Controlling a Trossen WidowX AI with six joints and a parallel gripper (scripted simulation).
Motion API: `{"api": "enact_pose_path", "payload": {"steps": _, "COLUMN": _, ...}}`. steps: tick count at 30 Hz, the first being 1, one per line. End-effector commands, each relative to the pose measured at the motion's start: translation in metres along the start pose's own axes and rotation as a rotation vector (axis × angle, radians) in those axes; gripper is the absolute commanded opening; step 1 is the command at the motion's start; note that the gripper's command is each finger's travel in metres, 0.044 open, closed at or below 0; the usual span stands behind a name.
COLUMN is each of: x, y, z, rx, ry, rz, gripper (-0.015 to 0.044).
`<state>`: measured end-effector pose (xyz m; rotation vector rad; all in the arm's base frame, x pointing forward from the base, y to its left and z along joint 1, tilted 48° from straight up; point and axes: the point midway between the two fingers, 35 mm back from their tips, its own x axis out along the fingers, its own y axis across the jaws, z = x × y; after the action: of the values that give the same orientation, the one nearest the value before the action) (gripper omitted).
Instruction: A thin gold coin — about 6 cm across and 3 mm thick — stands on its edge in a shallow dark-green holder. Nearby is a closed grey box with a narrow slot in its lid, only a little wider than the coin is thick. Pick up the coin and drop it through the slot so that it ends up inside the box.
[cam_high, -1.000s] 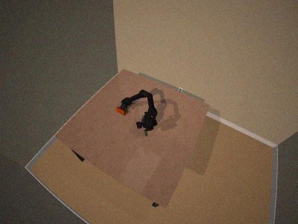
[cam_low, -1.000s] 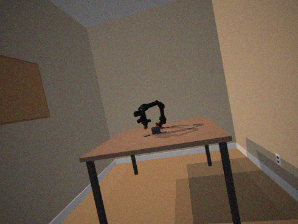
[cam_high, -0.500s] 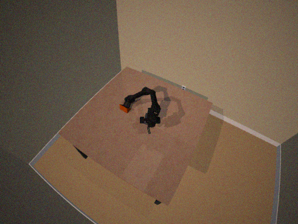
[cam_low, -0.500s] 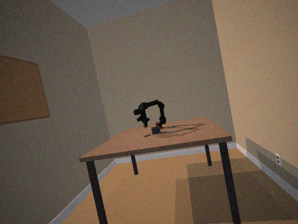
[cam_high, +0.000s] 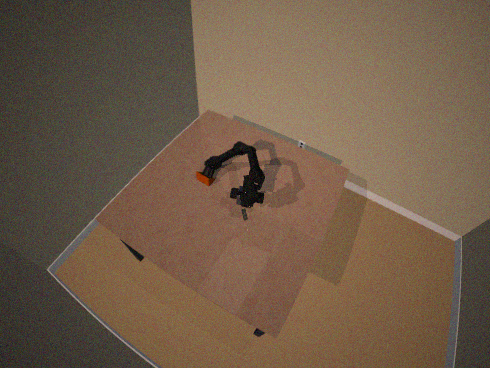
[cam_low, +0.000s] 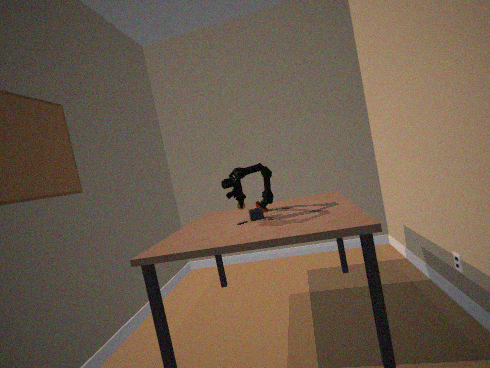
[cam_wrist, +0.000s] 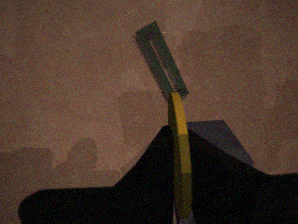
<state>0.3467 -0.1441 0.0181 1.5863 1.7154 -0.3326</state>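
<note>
My gripper (cam_low: 241, 202) (cam_wrist: 172, 132) is shut on the gold coin (cam_low: 241, 206) (cam_wrist: 180, 120). The coin shows edge-on between the black fingers in the wrist view, its far end sticking out beyond them. The dark-green holder (cam_high: 244, 215) (cam_low: 242, 223) (cam_wrist: 169, 59) is empty, its groove bare; it lies on the table below the raised coin. The closed grey box (cam_low: 256, 214) (cam_wrist: 222, 136) stands close by, to the right of the holder in the exterior view. In the wrist view, the fingers hide part of the box, and its slot cannot be made out.
The table top (cam_high: 175, 225) (cam_low: 200, 240) carries the arm, whose orange base (cam_high: 204, 178) stands behind the box in the exterior view. In the top view the arm's wrist covers most of the box. Arm shadows fall across the table.
</note>
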Motion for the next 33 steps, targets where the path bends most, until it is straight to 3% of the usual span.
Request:
{"api": "enact_pose_path", "payload": {"steps": 1, "x": -0.001, "y": -0.002, "z": -0.008, "rx": 0.004, "ry": 0.001, "rz": 0.002, "gripper": 0.0}}
{"api": "enact_pose_path", "payload": {"steps": 33, "x": 0.0, "y": -0.031, "z": -0.083, "rx": 0.007, "ry": 0.005, "rz": 0.0, "gripper": 0.0}}
